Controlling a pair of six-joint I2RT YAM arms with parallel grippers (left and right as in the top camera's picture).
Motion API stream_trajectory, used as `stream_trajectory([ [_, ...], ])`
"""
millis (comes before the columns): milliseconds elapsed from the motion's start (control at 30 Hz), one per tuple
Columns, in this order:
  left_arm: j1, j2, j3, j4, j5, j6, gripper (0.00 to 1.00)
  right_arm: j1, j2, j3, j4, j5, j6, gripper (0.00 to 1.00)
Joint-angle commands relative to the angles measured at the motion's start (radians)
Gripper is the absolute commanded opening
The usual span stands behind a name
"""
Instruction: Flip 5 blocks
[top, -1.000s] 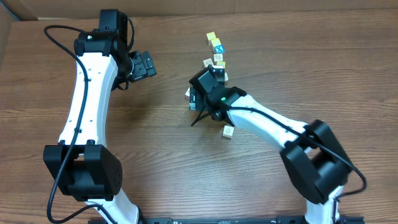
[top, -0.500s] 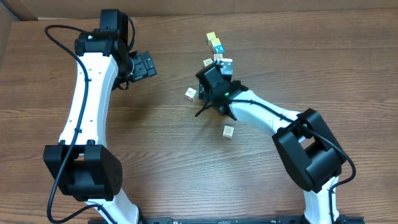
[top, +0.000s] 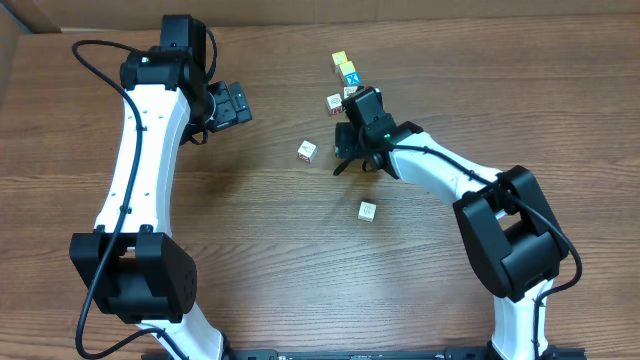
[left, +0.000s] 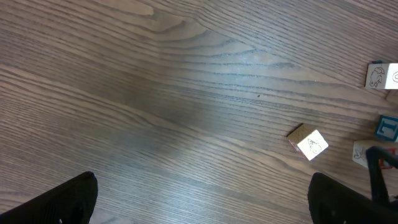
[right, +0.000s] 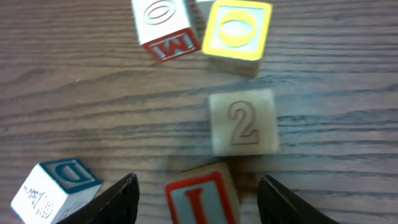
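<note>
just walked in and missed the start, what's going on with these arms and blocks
The right gripper hangs over the block cluster, its open jaws either side of a red-bordered I block, not gripping it. The left gripper is open and empty, off to the side. Two more blocks lie apart from the cluster.

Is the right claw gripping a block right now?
No, the right claw only straddles the red I block, with a gap showing on each side of it.

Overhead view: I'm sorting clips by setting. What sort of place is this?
Likely a robotics lab bench: a left arm and right arm at a wood-grain table, alphabet blocks scattered on it.
</note>
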Motion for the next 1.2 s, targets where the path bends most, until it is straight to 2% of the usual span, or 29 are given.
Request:
stream_trajectory([
  [0, -0.008, 0.023, -0.003, 0.002, 0.005, -0.009, 1.0, 0.011, 0.002, 0.017, 0.001, -0.006, -0.026, 0.63],
  [300, -0.008, 0.023, -0.003, 0.002, 0.005, -0.009, 1.0, 0.014, 0.002, 0.016, 0.001, 0.04, -0.027, 0.62],
  [500, -0.008, 0.023, -0.003, 0.002, 0.005, -0.009, 1.0, 0.021, 0.018, 0.016, 0.008, 0.044, -0.101, 0.61],
  [667, -0.008, 0.023, -0.003, 0.002, 0.005, -0.009, 1.0, 0.021, 0.018, 0.016, 0.012, 0.043, -0.1, 0.56],
  [933, -0.008, 0.023, -0.003, 0.002, 0.005, -0.009, 1.0, 0.032, 0.019, -0.004, 0.015, 0.043, -0.1, 0.58],
  [1000, -0.008, 0.023, -0.003, 0.002, 0.005, -0.009, 1.0, 0.032, 0.019, -0.003, 0.022, 0.043, -0.1, 0.54],
  [1100, -0.008, 0.023, -0.003, 0.002, 0.005, -0.009, 1.0, 0.032, 0.019, 0.001, 0.037, 0.043, -0.1, 0.4],
  [1167, -0.008, 0.023, -0.003, 0.002, 0.005, -0.009, 1.0, 0.032, 0.018, 0.01, 0.031, 0.043, -0.1, 0.36],
])
